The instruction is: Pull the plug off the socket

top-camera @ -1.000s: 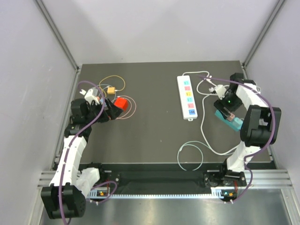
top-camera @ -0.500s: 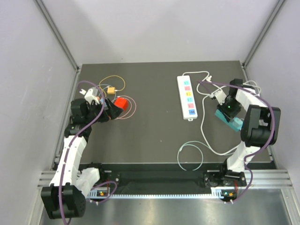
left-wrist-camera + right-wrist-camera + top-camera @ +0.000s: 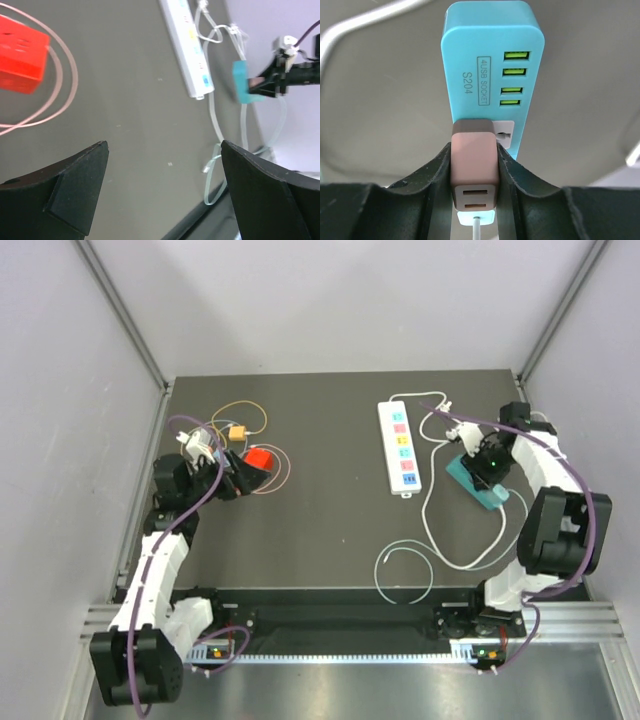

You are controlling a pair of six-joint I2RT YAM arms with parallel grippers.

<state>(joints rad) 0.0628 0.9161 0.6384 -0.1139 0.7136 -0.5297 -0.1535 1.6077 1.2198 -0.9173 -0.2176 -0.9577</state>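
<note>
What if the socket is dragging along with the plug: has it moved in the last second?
Yes. The socket has slid slightly left and farther away, toward the white power strip.

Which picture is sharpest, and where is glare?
Right wrist view: print on the light-blue plastic USB socket block and the brown rectangular plug are crisp. Left wrist view: the black left claw looks dark and soft-edged. Top view: even light, glare on the silver metal rail.

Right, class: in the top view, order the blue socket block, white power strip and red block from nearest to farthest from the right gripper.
1. The blue socket block, right side, at the right gripper gripping its plug.
2. The white power strip, right of centre.
3. The red block, left side.
</note>
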